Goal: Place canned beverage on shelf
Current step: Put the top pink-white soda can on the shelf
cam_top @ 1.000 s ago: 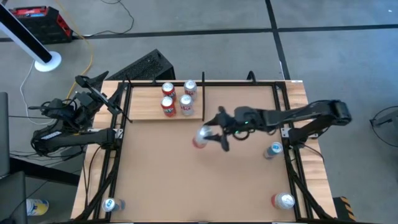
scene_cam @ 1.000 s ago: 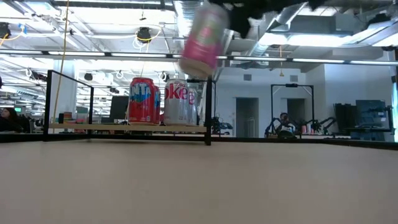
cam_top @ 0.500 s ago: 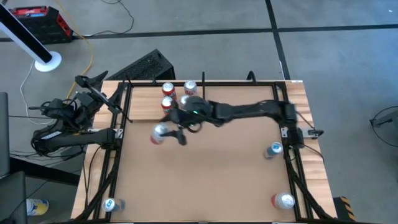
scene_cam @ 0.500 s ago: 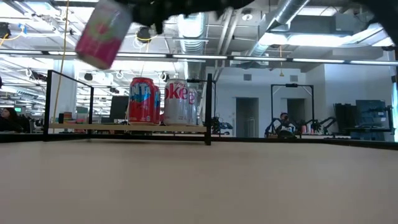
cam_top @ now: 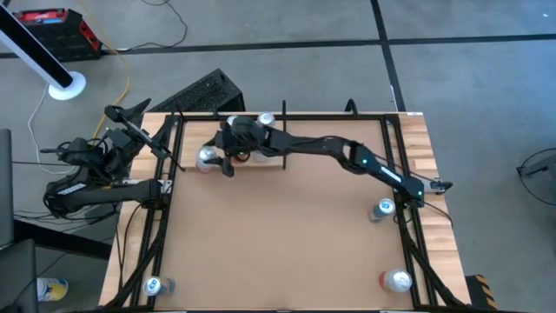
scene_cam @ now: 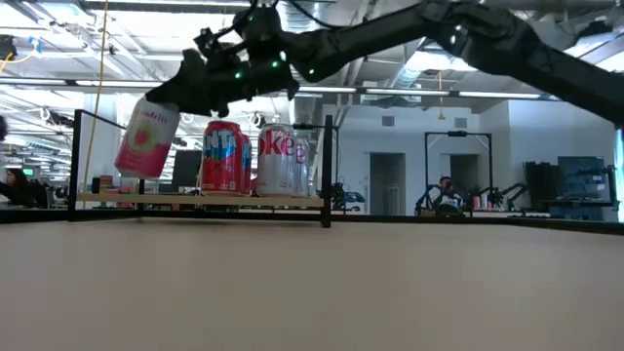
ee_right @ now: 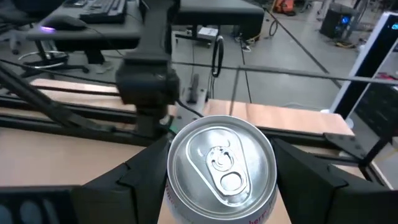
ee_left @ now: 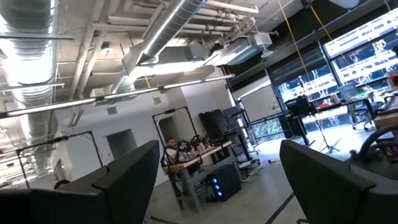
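My right gripper reaches from the table's right across to the shelf, a pale-wood panel with black rods at the far left, and is shut on a pink canned beverage. The beverage hangs tilted over the shelf's left part. A red can and a silver can stand on the shelf on their bases. My left gripper waits open off the table's left edge, pointing up into the room. My right gripper pinches the can's side wall just below its top rim between its two fingers, one on each side. The fingers come roughly level from the table's right. The can is lifted clear of the shelf panel and tilted, its top leaning toward the gripper.
Loose cans stand on the table at the right edge, the near right corner and the near left corner. Black rods rise at the shelf's ends. The brown tabletop spreads in front of the shelf.
My right gripper has carried the pink can from over the table's middle toward the left and far edges, sinking a little, until it hangs over the shelf's left part. The can stays held and tilted throughout.
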{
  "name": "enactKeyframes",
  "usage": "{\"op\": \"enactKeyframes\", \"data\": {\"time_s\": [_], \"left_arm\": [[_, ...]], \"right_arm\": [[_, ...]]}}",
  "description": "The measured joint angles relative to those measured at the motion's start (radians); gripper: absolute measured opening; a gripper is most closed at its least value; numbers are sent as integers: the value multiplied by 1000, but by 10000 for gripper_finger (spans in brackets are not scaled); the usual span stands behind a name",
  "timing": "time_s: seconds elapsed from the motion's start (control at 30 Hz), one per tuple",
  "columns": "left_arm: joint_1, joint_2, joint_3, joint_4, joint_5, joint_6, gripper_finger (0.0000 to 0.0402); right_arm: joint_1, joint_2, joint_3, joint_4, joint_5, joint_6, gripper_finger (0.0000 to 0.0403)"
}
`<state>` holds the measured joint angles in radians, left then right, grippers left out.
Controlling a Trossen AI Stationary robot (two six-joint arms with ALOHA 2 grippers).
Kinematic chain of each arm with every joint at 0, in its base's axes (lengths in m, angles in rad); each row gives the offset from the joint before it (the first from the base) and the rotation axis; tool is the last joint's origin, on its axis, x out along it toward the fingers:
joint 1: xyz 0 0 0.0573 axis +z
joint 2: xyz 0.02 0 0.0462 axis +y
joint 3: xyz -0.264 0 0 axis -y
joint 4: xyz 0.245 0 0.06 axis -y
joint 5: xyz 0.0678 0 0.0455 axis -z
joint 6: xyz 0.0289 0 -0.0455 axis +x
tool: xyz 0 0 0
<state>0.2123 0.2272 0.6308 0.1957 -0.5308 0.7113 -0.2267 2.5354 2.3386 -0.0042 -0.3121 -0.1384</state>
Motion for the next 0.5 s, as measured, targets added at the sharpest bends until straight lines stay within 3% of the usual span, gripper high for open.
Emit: {"op": "enactKeyframes", "data": {"time_s": [0.5], "left_arm": [[0,0,0,0,20,-17,320]], "right_arm": [[-77,10,8,-58,26,57,284]]}}
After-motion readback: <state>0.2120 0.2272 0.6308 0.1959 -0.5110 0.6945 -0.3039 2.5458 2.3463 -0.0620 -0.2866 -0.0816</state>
